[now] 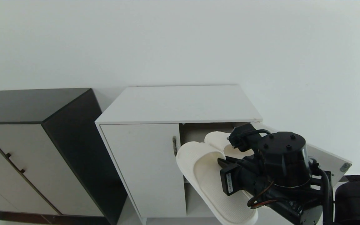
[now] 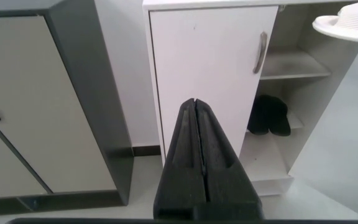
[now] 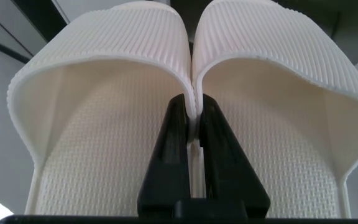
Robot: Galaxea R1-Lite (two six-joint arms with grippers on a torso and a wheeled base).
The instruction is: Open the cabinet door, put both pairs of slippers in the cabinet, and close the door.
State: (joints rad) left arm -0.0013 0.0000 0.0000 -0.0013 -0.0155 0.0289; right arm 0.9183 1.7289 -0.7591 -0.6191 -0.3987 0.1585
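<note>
Closest in is the right gripper (image 3: 194, 118), its two black fingers drawn nearly together on the pair of white slippers (image 3: 104, 124). It pinches the inner walls of both upper bands where they meet side by side (a sensible hold, since one pinch carries both). In the head view the pair hangs toes-forward at the mouth of the white cabinet (image 1: 180, 106), in front of its open right half. The open door (image 1: 327, 156) is swung out to the robot's right, and the left door (image 1: 142, 168) is shut. The slippers look light, foam-like and ribbed, soft enough to flex under the clamp and not very slippery. I judge the weak point to be the toes, which reach out ahead of the grip and could catch the cabinet's front edge or a shelf (image 2: 294, 65) on the way in. The dark pair of slippers (image 2: 269, 115) already lies on a lower shelf inside. The left gripper (image 2: 194, 106) faces the shut left door from farther back, its fingers pressed flat together with nothing between them.
</note>
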